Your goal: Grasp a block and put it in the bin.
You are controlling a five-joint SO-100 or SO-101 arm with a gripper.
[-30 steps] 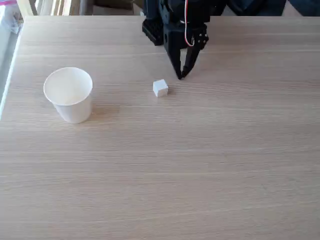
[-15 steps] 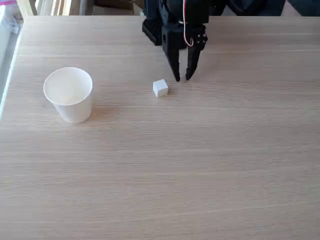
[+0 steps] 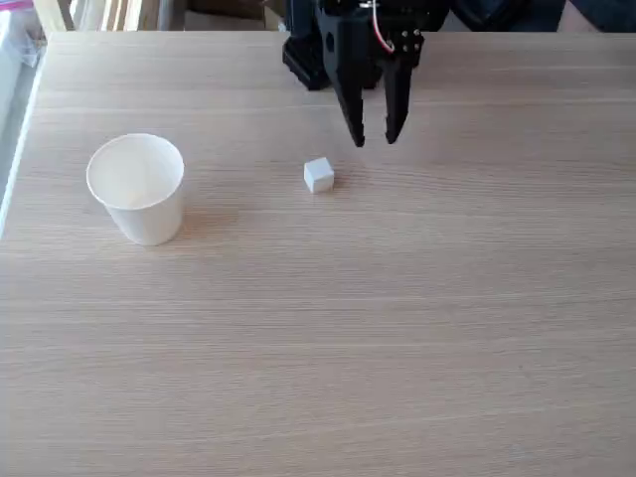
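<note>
Pincer point(image 3: 376, 139) spread, empty, tips pointing down just above & right of the block point(image 3: 318, 175). Block sits on the wood surface point(image 3: 397, 318), w/ the bin point(image 3: 137, 189) upright, well apart at left

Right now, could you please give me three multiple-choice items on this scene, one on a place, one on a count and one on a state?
1. Where does the block lie in the fixed view?
A. inside the cup
B. on the table, right of the cup
C. between the fingers

2. How many blocks are on the table?
A. one
B. two
C. three

3. How is the end effector?
A. shut on the block
B. open, holding nothing
C. shut on the cup's rim

Answers:
1 B: the block sits on bare wood to the right of the cup, apart from it.
2 A: a single white cube is seen.
3 B: there is a clear gap between its two fingers, up and to the right of the block.
</note>
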